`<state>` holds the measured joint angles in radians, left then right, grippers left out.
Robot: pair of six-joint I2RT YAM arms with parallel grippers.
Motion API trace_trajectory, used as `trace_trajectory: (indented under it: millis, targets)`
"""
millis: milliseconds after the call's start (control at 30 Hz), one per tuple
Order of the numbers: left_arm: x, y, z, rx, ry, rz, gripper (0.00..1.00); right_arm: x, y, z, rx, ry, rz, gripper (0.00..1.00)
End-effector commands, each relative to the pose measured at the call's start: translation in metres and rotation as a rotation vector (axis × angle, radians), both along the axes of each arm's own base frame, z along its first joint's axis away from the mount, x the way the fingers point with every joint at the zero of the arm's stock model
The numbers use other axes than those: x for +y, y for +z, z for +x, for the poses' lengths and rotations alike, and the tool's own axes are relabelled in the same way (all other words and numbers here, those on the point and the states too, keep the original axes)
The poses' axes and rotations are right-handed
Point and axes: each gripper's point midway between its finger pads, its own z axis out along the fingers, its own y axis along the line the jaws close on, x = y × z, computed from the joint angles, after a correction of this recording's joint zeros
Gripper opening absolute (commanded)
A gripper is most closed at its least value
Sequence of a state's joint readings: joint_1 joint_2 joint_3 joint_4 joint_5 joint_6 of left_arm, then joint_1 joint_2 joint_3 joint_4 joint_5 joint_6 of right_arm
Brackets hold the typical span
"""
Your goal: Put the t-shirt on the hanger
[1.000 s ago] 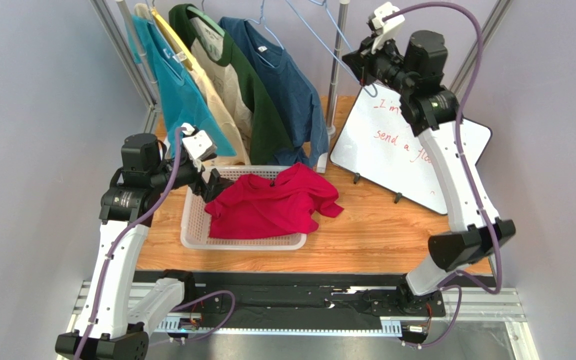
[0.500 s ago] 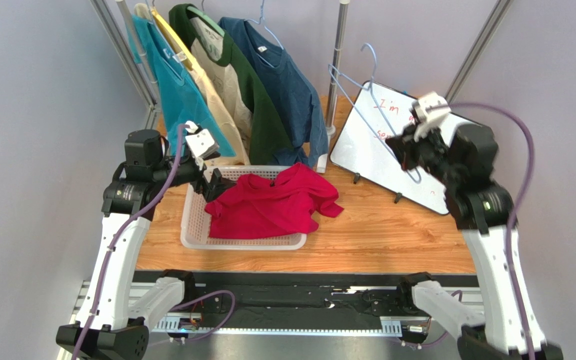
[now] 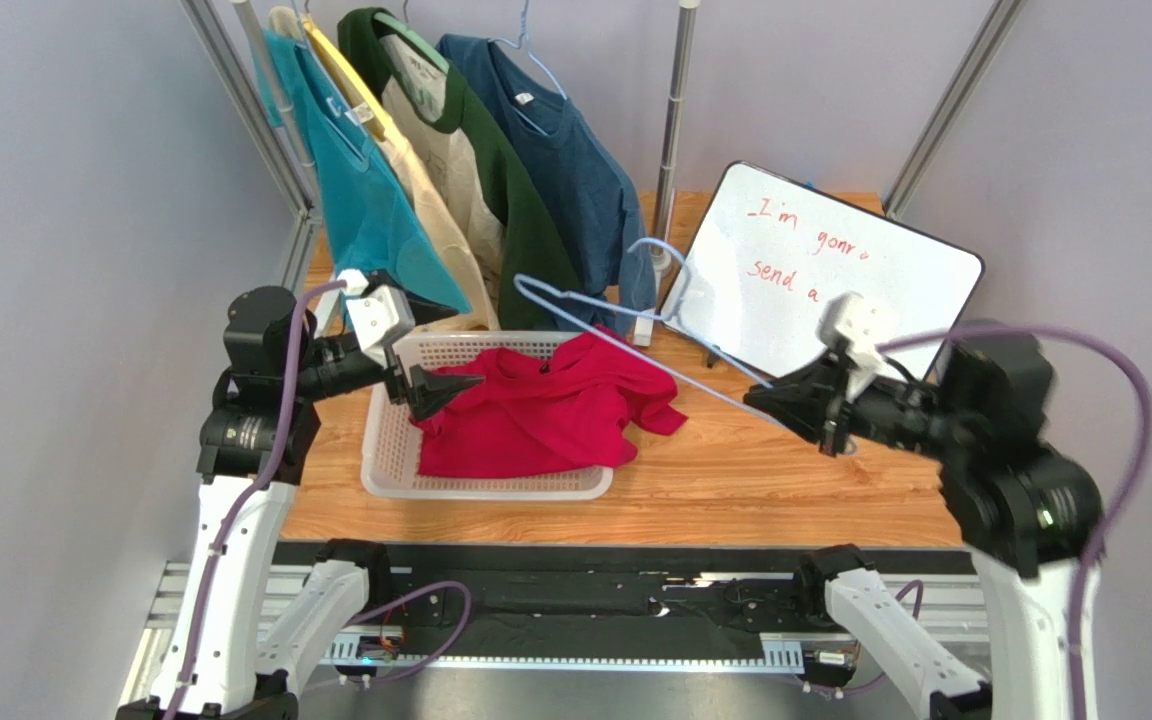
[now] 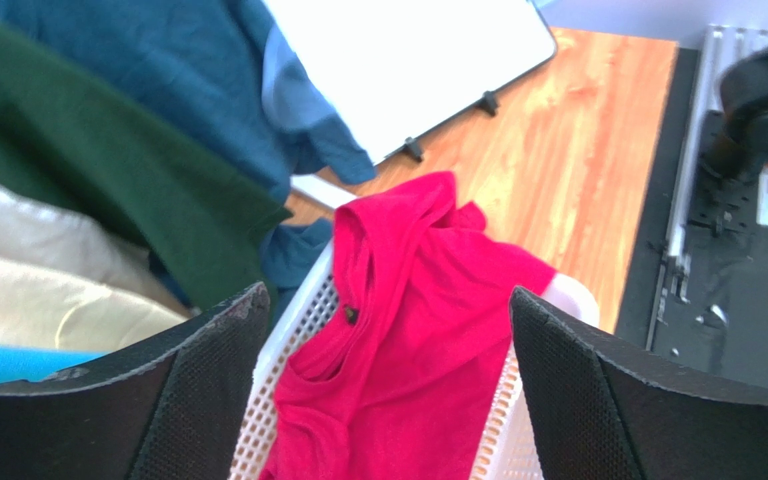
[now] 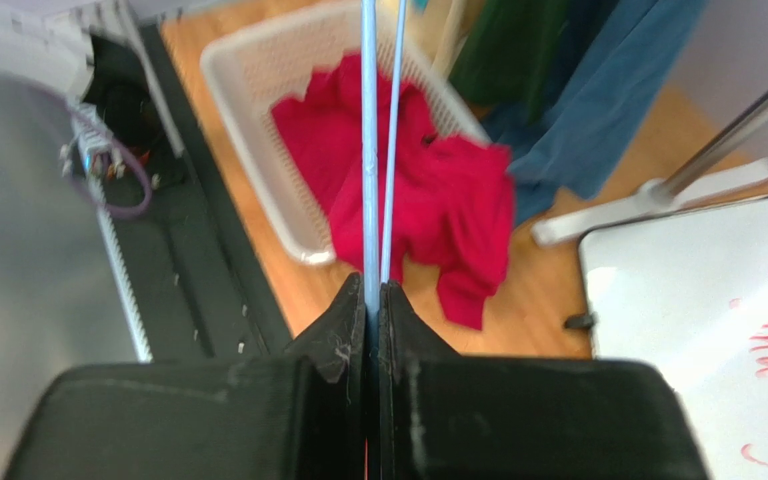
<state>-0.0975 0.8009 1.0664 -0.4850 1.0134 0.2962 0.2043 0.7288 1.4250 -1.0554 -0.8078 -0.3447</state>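
right pincer [image 5: 371,295]: pressed together on the hanger [image 5: 368,150] wire, holding it out toward the basket [image 3: 384,450]
left pincer [image 4: 388,295]: spread wide, hovering above the t-shirt [image 3: 537,413], nothing held
t-shirt: crumpled in the white basket, one sleeve spilling over the rim onto the worktop [image 3: 778,473]
progress: hanger in hand; shirt not lifted, not threaded; most of the job looks left
worktop: wood, basket at left
room: whiteboard [image 3: 853,270] propped back right; hung shirts [image 3: 507,165] on rack back left; grey walls

A robot lab; bare grey walls [image 3: 71,225], aluminium frame struts [image 3: 961,90], a scribbled whiteboard [image 3: 793,300] on a wooden table [image 3: 778,473].
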Motion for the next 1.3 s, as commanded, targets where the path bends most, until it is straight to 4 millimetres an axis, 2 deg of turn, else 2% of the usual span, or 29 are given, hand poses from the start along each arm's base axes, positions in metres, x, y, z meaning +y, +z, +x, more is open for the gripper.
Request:
trace_trajectory:
  millis: [0,33,200,333,467,567,600,667,733,767,800,833,867,933,967,1000,1067,1100,1133,1200,1233,1267]
  targets:
    - [-0.005,0.000,-0.031,-0.093,-0.142,0.063,0.92,0.015,-0.044,-0.005,0.138,0.224,-0.126,0.00]
    - [-0.002,-0.012,-0.034,-0.051,-0.133,0.082,0.91,0.020,-0.050,-0.003,0.156,0.270,-0.147,0.00]
    - [-0.001,-0.044,-0.042,-0.091,-0.178,0.161,0.92,0.040,-0.062,-0.006,0.160,0.415,-0.191,0.00]
    - [-0.011,-0.067,-0.051,-0.057,-0.277,0.217,0.91,0.061,-0.062,-0.010,0.122,0.501,-0.192,0.00]
    - [-0.018,-0.080,-0.060,-0.011,-0.340,0.227,0.90,0.071,-0.060,-0.010,0.116,0.519,-0.185,0.00]
    - [-0.024,-0.089,-0.070,0.027,-0.384,0.221,0.80,0.074,-0.062,-0.008,0.098,0.513,-0.196,0.00]
    - [-0.026,-0.093,-0.074,0.041,-0.404,0.220,0.69,0.074,-0.063,-0.007,0.092,0.509,-0.198,0.00]
    - [-0.028,-0.096,-0.078,0.061,-0.420,0.215,0.60,0.076,-0.064,-0.002,0.073,0.498,-0.199,0.00]
    - [-0.030,-0.097,-0.079,0.084,-0.425,0.215,0.35,0.078,-0.065,0.004,0.063,0.488,-0.202,0.00]
    - [-0.031,-0.096,-0.079,0.092,-0.427,0.211,0.11,0.080,-0.066,0.006,0.062,0.485,-0.208,0.04]
    - [-0.032,-0.094,-0.077,0.101,-0.420,0.206,0.02,0.083,-0.069,0.010,0.067,0.489,-0.217,0.15]
    - [-0.033,-0.095,-0.075,0.158,-0.403,0.192,0.00,0.085,-0.070,0.015,0.060,0.476,-0.229,0.23]
    - [-0.034,-0.093,-0.072,0.175,-0.390,0.187,0.00,0.088,-0.069,0.019,0.054,0.475,-0.234,0.44]
    - [-0.037,-0.093,-0.066,0.215,-0.373,0.183,0.00,0.100,-0.070,0.032,0.053,0.466,-0.237,0.60]
    - [-0.037,-0.094,-0.065,0.265,-0.354,0.173,0.00,0.104,-0.067,0.036,0.076,0.452,-0.221,0.71]
    - [-0.038,-0.094,-0.057,0.258,-0.326,0.175,0.00,0.112,-0.055,0.042,0.050,0.446,-0.193,0.74]
    - [-0.037,-0.099,-0.051,0.288,-0.282,0.172,0.00,0.124,-0.054,0.052,0.089,0.428,-0.182,0.78]
    - [-0.037,-0.097,-0.044,0.260,-0.255,0.172,0.00,0.132,-0.042,0.055,0.062,0.434,-0.166,0.78]
    - [-0.037,-0.098,-0.042,0.262,-0.247,0.173,0.00,0.138,-0.045,0.062,0.071,0.421,-0.177,0.78]
    - [-0.039,-0.098,-0.039,0.283,-0.240,0.167,0.00,0.149,-0.038,0.061,0.043,0.448,-0.178,0.73]
    - [-0.039,-0.098,-0.038,0.286,-0.238,0.167,0.00,0.154,-0.044,0.066,0.047,0.443,-0.197,0.70]
    - [-0.040,-0.098,-0.039,0.289,-0.243,0.164,0.00,0.158,-0.044,0.067,0.028,0.455,-0.208,0.63]
